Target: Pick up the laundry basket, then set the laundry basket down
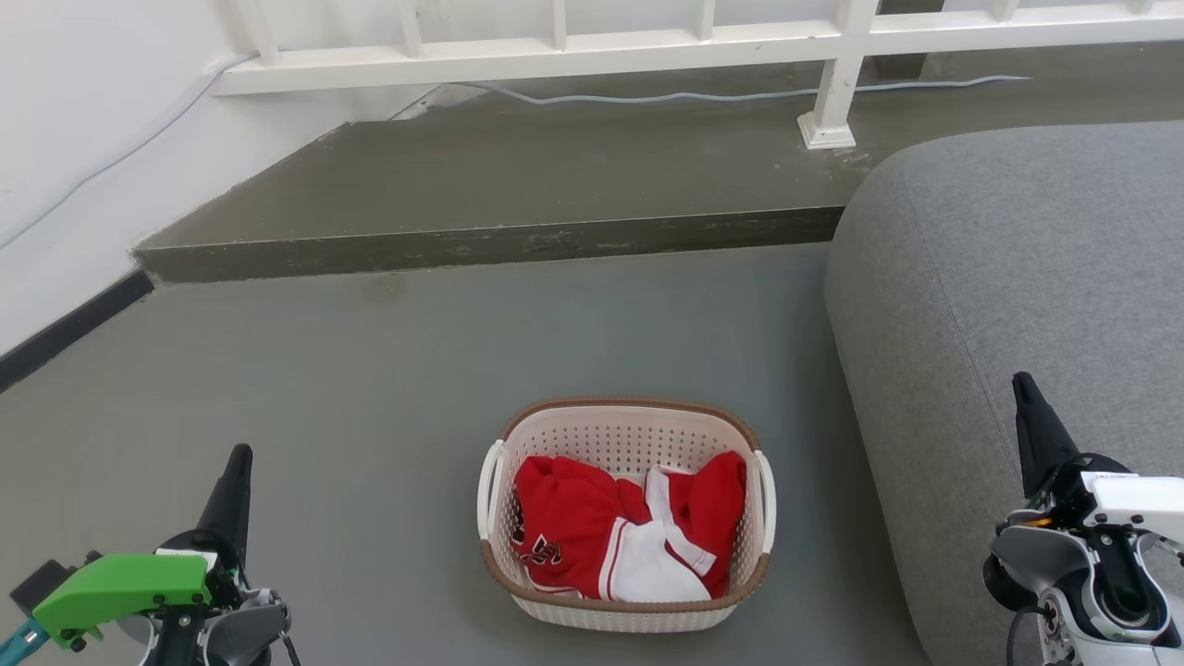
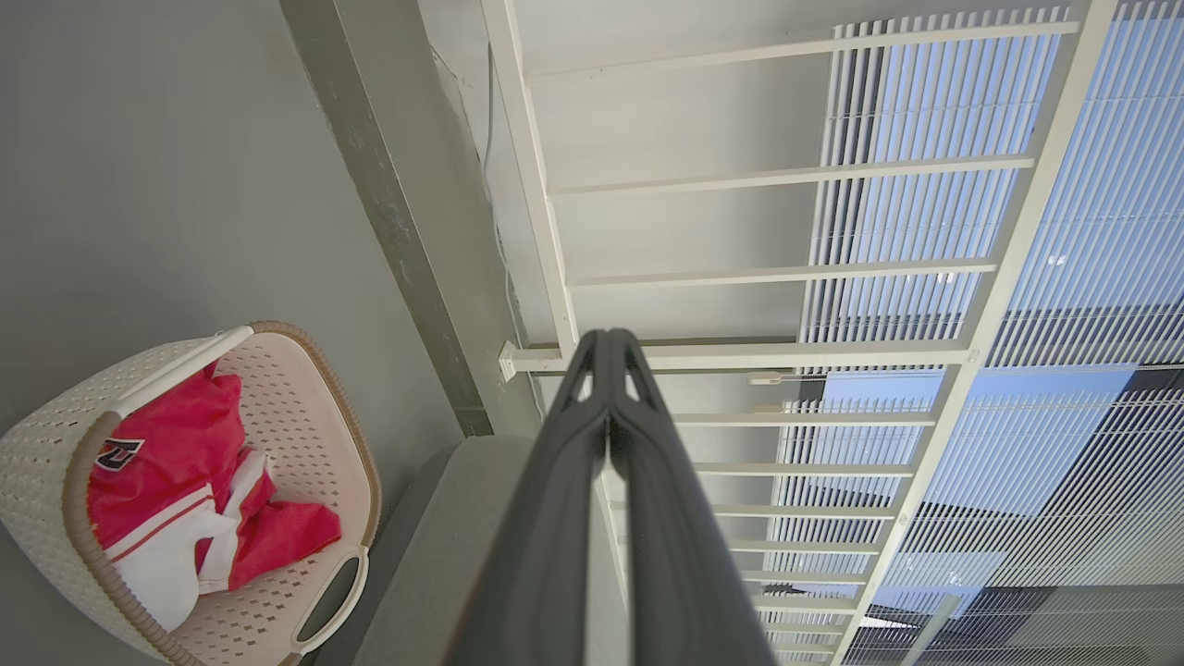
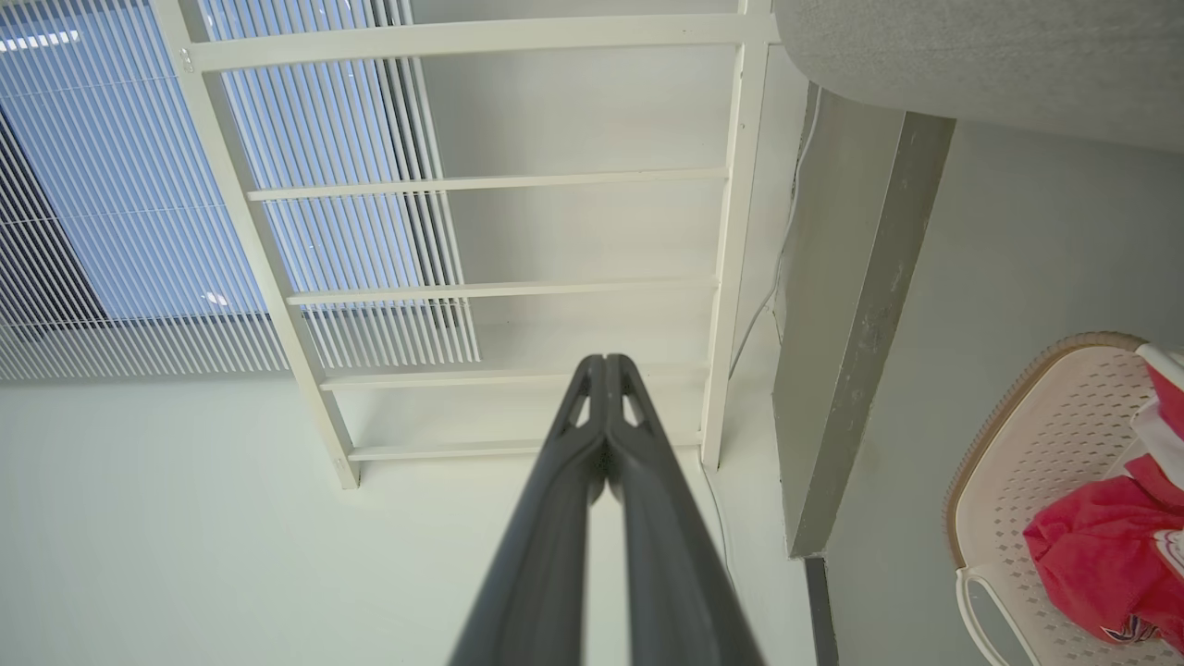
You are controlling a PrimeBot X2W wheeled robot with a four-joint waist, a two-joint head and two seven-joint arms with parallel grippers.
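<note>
the left jaws are two long, dark, tapering fingers [image 1: 231, 499], slotted near the tips, on a bright green cover [image 1: 120, 581] with black screws [image 1: 172, 600] and a grey housing [image 1: 236, 631] (a teal piece [image 1: 11, 638] at its edge). the right jaws match, on a white and grey wrist [image 1: 1128, 490] with an orange mark [image 1: 1036, 521] and a black cable [image 1: 1013, 638].

The laundry basket [image 1: 622, 435] sits on the grey floor [image 1: 370, 370], low in the middle, with red and white clothing [image 1: 592, 532] bundled inside. The left gripper [image 1: 238, 455] is at the lower left, well apart from it, fingers pressed into one dark point aimed up. The right gripper [image 1: 1023, 384] mirrors that at the lower right, in front of the grey sofa [image 1: 1017, 259]. Beyond the basket are a raised step [image 1: 518, 176] and a white railing [image 1: 573, 57].
</note>
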